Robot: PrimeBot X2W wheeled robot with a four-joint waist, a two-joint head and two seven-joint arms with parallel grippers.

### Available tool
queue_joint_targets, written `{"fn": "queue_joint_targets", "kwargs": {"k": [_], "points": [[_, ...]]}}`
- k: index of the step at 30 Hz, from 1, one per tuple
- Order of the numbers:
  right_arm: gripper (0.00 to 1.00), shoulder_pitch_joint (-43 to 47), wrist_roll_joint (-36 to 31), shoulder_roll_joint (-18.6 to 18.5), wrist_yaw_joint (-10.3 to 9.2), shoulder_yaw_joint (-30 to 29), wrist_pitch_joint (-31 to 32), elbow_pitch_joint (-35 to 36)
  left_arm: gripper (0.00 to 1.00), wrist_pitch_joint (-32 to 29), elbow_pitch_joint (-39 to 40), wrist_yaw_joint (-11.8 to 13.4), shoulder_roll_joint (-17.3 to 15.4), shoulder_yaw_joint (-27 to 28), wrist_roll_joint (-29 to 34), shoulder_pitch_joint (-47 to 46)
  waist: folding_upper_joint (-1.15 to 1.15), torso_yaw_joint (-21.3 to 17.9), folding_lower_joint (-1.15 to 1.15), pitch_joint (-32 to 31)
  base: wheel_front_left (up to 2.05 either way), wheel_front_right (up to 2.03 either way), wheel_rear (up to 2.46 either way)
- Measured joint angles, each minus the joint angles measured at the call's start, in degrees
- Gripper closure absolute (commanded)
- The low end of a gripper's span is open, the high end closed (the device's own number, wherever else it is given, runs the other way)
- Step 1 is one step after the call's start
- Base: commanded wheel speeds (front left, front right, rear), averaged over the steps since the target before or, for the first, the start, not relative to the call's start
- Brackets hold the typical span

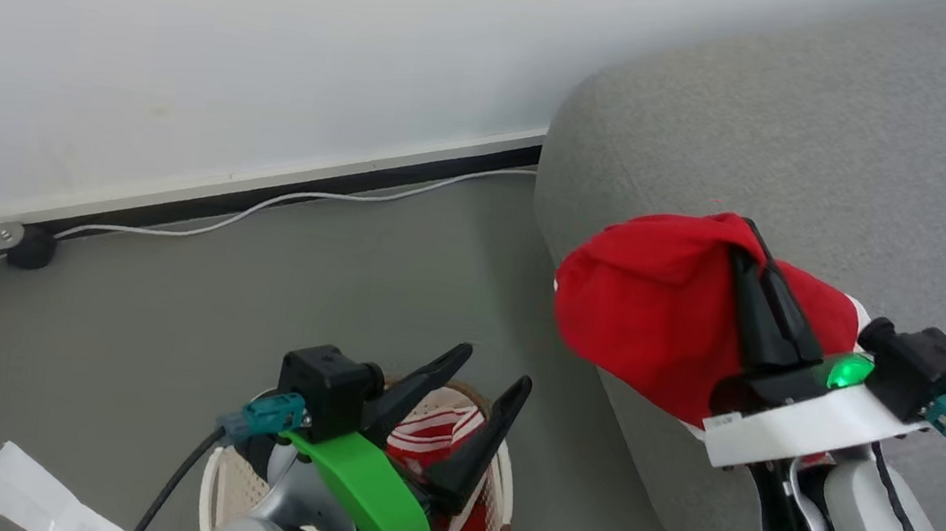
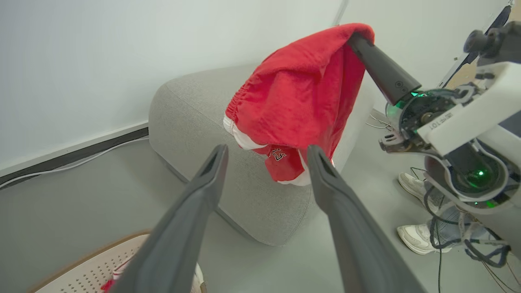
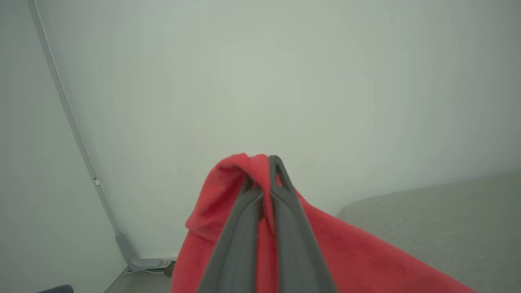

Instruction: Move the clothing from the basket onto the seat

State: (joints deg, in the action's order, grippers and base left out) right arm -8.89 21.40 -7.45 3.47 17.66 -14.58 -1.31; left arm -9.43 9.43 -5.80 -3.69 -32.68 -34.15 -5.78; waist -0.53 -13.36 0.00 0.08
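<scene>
Lab or test rm dressed as a living rm. Home side: grey fabric sofa, w/ a laundry basket on the floor near its end. Lab side: bare white wall behind the sofa, white cable loose along the skirting beside it, plain grey floor, and a person's white trainers among trailing wires near the sofa.

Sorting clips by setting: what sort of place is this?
Likely an indoor room, perhaps a test space: a grey sofa by a plain white wall, a laundry basket on the grey floor, a cable along the skirting.
</scene>
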Motion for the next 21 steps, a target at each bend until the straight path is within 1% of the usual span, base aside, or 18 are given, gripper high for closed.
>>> {"fn": "queue_joint_targets", "kwargs": {"k": [3, 6, 8, 10, 12, 14, 15, 21], "points": [[1.0, 1.9, 4.3, 0.0, 0.14, -2.1, 0.0, -0.6, 0.0, 0.0, 0.4, 0.0, 0.0, -1.1, 0.3, 0.0, 0.0, -2.3, 0.0, 0.7, 0.0, 0.0, 0.0], [1.0, 1.3, 7.8, -0.4, 1.0, -4.2, 0.3, -1.5, 0.0, 0.5, 1.3, 0.0, 0.0, -1.1, 1.3, 0.0, 0.0, -4.4, 0.0, 2.1, 0.0, 0.0, 0.0], [1.0, -0.9, 9.2, -0.9, 1.49, -5.4, 1.2, -2.6, 0.0, 1.0, 2.0, 0.1, 0.0, -0.8, 3.2, 0.0, 0.0, -5.7, 0.0, 3.3, 0.0, 0.0, 0.0], [1.0, -4.5, 10.5, -1.6, 1.53, -7.2, 2.1, -3.5, 0.0, 1.0, 2.2, 0.3, 0.0, -1.2, 4.2, 0.0, 0.0, -6.9, 0.0, 4.6, 0.0, 0.0, 0.0], [1.0, -8.4, 12.8, -2.2, 1.48, -11.2, 2.1, -4.2, 0.0, 0.8, 2.2, 0.6, 0.0, -1.9, 4.3, 0.0, 0.0, -7.9, 0.0, 6.2, 0.0, 0.0, 0.0], [1.0, -12.2, 14.7, -2.8, 0.27, -15.6, 2.1, -5.3, 0.0, 0.3, 2.2, 1.5, -0.4, -1.9, 6.1, 0.0, 0.0, -8.6, 0.0, 7.9, 0.0, 0.0, 0.0], [1.0, -12.2, 14.7, -2.8, 0.27, -15.6, 2.1, -5.3, 0.0, 0.3, 2.2, 1.5, -0.4, -1.9, 6.1, 0.0, 0.0, -8.6, 0.0, 7.9, 0.0, 0.0, 0.0], [1.0, -22.9, 22.0, -3.7, -4.98, -27.2, 3.6, -11.3, 0.0, -1.9, 2.6, 3.5, -1.4, -1.8, 7.7, 0.0, 0.0, -9.4, 0.0, 13.3, 0.0, 0.0, 0.0]]}}
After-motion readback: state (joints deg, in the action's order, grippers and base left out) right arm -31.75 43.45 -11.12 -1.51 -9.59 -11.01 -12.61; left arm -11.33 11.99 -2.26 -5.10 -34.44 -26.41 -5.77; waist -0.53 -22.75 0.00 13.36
